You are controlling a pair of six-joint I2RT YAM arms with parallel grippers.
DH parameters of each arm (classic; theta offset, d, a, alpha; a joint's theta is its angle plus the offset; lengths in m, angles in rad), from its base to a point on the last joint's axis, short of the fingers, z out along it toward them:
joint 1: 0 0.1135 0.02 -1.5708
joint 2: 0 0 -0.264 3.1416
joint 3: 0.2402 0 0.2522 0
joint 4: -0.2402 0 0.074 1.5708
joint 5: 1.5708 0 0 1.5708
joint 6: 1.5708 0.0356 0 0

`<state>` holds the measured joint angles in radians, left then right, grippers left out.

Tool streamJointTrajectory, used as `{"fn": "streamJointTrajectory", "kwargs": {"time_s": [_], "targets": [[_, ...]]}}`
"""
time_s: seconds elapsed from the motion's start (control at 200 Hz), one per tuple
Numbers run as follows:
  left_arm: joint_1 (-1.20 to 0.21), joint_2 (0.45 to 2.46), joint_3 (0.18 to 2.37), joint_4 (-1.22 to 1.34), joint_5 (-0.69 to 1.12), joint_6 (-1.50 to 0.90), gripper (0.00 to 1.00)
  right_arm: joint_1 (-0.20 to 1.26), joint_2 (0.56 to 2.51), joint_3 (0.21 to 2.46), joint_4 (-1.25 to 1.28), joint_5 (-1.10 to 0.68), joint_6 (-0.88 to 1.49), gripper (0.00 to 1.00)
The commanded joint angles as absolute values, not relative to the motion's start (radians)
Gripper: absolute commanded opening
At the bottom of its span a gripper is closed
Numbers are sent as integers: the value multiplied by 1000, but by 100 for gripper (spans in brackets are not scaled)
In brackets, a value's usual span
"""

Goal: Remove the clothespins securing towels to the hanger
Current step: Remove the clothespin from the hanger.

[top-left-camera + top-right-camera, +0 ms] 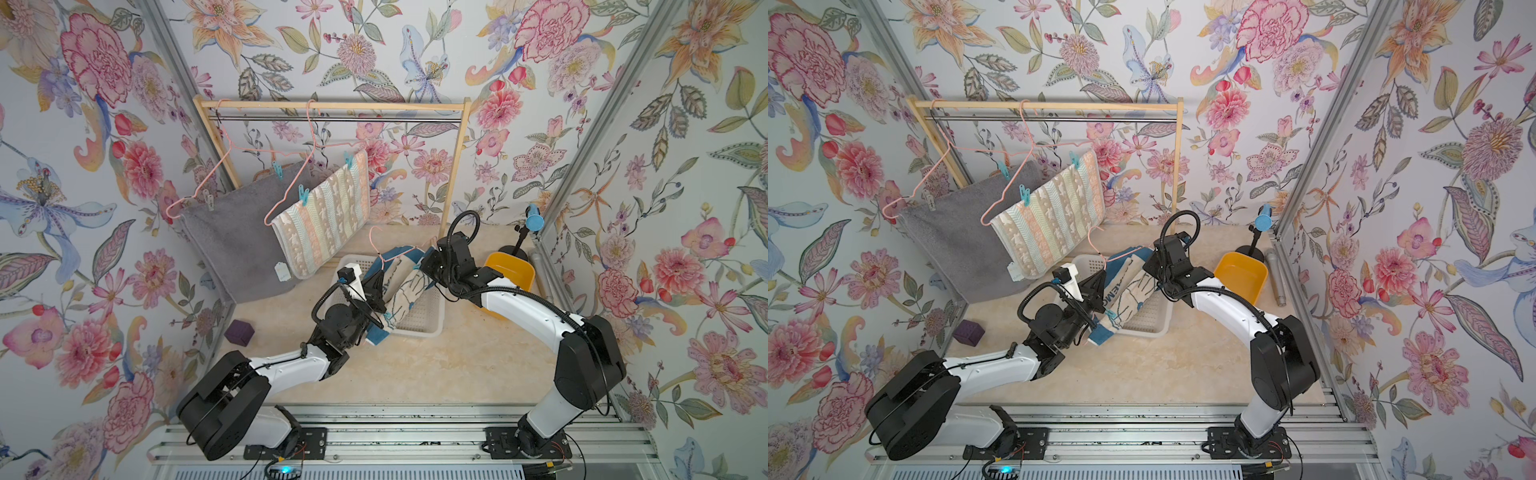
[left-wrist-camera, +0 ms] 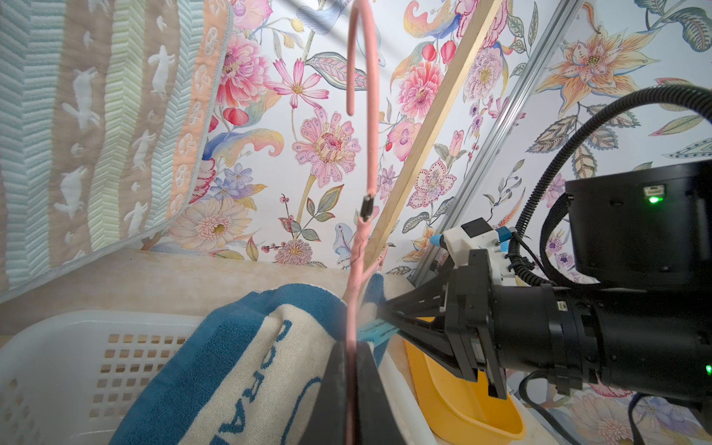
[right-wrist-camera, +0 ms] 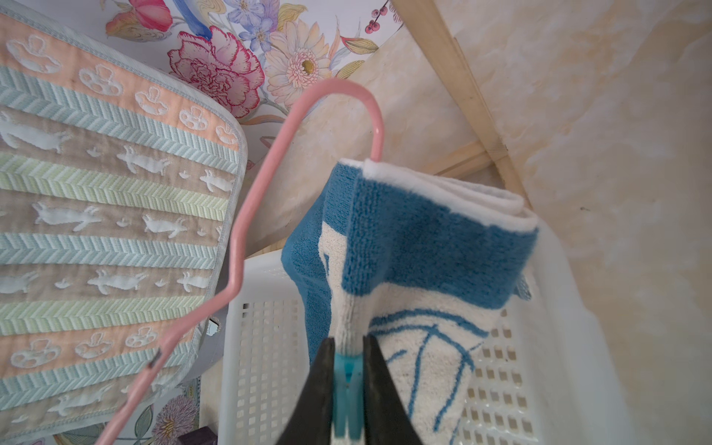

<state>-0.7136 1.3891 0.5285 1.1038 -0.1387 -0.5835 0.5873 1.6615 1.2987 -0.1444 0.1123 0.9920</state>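
Note:
The blue-and-white DORAEMON towel [image 1: 405,291] [image 3: 431,250] hangs from a pink wire hanger [image 1: 388,257] [image 2: 370,135] over a white basket. My left gripper [image 1: 380,276] [image 2: 352,346] is shut on the hanger's wire just below the hook. My right gripper [image 1: 424,259] [image 3: 348,343] is shut on a teal clothespin [image 3: 348,385] [image 2: 375,331] clipped to the towel's folded edge. On the rack, two more hangers carry a grey towel [image 1: 232,249] and a striped towel [image 1: 324,216]. Teal clothespins [image 1: 304,195] [image 1: 348,159] [image 1: 277,169] and a pale one [image 1: 209,199] hold them.
The wooden rack [image 1: 332,106] stands at the back. The white perforated basket [image 1: 424,324] sits mid-table under the held towel. A yellow bin [image 1: 509,270] lies behind my right arm, a purple cube [image 1: 239,332] at the left, and a blue object on a stand [image 1: 533,220] at the back right.

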Motion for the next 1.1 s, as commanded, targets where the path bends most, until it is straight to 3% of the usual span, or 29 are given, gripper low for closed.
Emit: {"fn": "streamJointTrajectory", "kwargs": {"time_s": [0.0, 0.746, 1.096], "targets": [[-710, 1374, 537, 1151, -163, -566, 0, 584, 1644, 1278, -147, 126, 984, 10], [-710, 1358, 525, 1117, -192, -542, 0, 521, 1455, 1151, -147, 159, 894, 10], [-710, 1356, 527, 1108, -194, -526, 0, 329, 1241, 958, -273, 299, 728, 13]]}}
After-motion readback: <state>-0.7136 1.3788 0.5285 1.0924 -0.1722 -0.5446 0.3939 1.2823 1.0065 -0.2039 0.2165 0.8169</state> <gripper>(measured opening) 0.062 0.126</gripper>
